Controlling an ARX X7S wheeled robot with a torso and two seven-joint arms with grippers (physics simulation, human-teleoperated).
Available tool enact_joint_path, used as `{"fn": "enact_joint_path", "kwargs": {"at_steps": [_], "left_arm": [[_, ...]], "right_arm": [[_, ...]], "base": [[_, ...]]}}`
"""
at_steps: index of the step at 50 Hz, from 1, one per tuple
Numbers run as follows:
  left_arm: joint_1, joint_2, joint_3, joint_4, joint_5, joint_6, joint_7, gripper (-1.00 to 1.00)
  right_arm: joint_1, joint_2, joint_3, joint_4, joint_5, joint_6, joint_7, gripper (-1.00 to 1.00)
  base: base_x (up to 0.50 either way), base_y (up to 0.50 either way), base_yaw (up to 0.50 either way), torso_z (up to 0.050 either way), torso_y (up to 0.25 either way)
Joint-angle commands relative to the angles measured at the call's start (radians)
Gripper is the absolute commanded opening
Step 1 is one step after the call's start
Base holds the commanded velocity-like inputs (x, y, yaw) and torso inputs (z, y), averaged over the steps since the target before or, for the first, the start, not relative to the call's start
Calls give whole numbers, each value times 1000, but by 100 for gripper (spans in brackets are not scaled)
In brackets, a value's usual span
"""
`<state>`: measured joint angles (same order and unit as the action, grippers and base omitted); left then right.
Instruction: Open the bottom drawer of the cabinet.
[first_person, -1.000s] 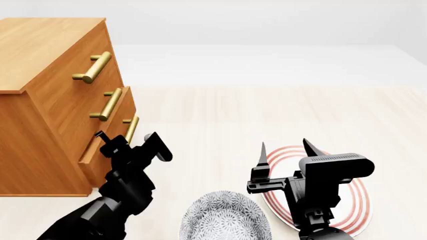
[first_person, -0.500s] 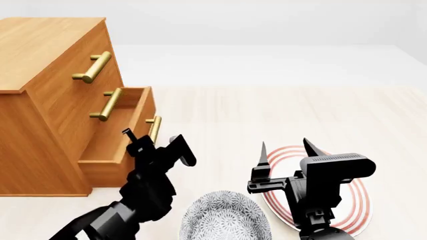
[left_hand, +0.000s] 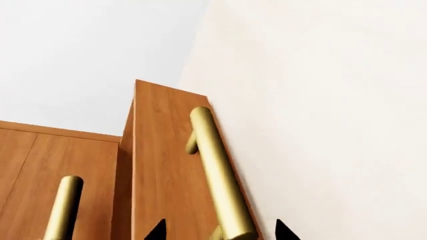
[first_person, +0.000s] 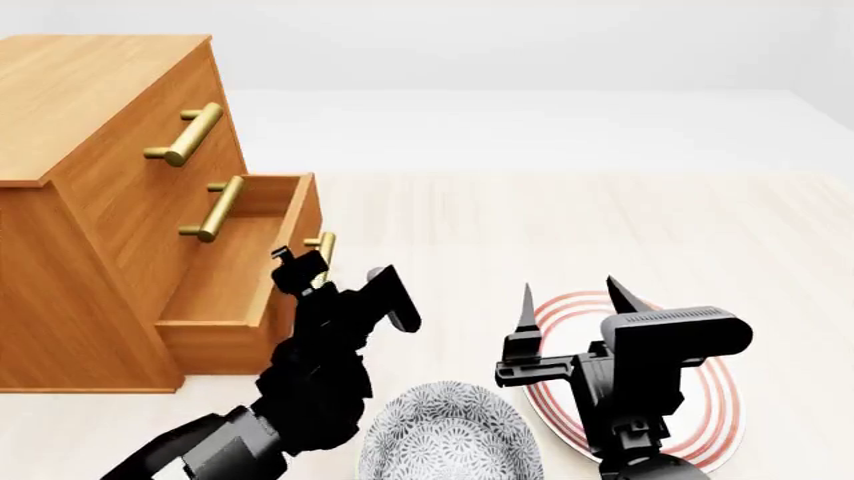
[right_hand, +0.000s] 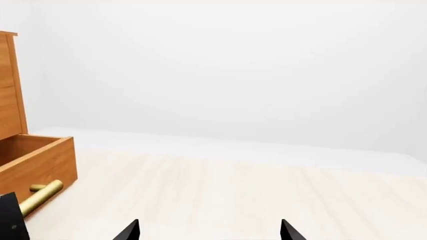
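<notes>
Standing at the upper left of the head view, the cabinet (first_person: 100, 190) has its drawer (first_person: 247, 270) pulled well out of the front, so its open wooden inside shows. The left gripper (first_person: 334, 285) sits at the centre-left of that view, right at the drawer's front, where the handle (first_person: 324, 252) shows only as a short brass stub above the black fingers. In the left wrist view the handle (left_hand: 219, 175) runs down the frame's middle and passes between the two dark fingertips (left_hand: 156, 231) at the bottom edge; the jaws seem open around the bar, though contact itself is cut off by the frame, so I cannot tell for sure. The right gripper (first_person: 574, 300) hangs at the lower centre-right of the head view, jaws spread and holding nothing, well apart from the drawer. Below it lie a plate (first_person: 707, 420) and a bowl (first_person: 447, 440).
</notes>
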<state>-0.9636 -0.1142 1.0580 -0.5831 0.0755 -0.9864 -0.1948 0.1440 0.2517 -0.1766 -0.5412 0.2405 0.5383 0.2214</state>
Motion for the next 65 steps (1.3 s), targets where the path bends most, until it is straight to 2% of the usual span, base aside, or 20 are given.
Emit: {"fn": "enact_joint_path", "kwargs": {"at_steps": [1, 12, 18, 25, 30, 36, 48, 53, 65], "left_arm": [[10, -41, 18, 296, -23, -138, -35, 100], [14, -61, 24, 392, -23, -167, -29, 100], [-3, -70, -131, 465, -62, -154, -51, 100], [-53, -73, -362, 511, -106, -156, -94, 100], [-84, -55, -551, 480, -187, -173, -74, 100], [-105, -26, -715, 422, -308, -228, 4, 100], [-159, -3, -799, 228, -370, -259, 52, 100], [-182, -3, -798, 123, -344, -219, 27, 100], [-230, -1, -814, -112, -339, -114, 49, 100]], "right_arm": [[4, 4, -3, 5, 7, 0, 5, 100], [5, 8, -6, 3, 14, -1, 8, 100], [8, 8, -5, 7, 20, -4, 9, 100], [11, 9, -10, 13, 20, -7, 12, 100], [15, 10, -16, 14, 20, -6, 14, 100], [18, 12, -18, 16, 22, -3, 17, 100], [21, 19, -20, 0, 29, 8, 26, 100], [22, 20, -23, -3, 30, 9, 29, 100], [15, 25, -23, 1, 35, -1, 33, 100]], "base": [[0, 0, 0, 0, 0], [0, 0, 0, 0, 0], [0, 0, 0, 0, 0], [0, 0, 0, 0, 0], [0, 0, 0, 0, 0], [0, 0, 0, 0, 0], [0, 0, 0, 0, 0], [0, 0, 0, 0, 0], [0, 0, 0, 0, 0]]}}
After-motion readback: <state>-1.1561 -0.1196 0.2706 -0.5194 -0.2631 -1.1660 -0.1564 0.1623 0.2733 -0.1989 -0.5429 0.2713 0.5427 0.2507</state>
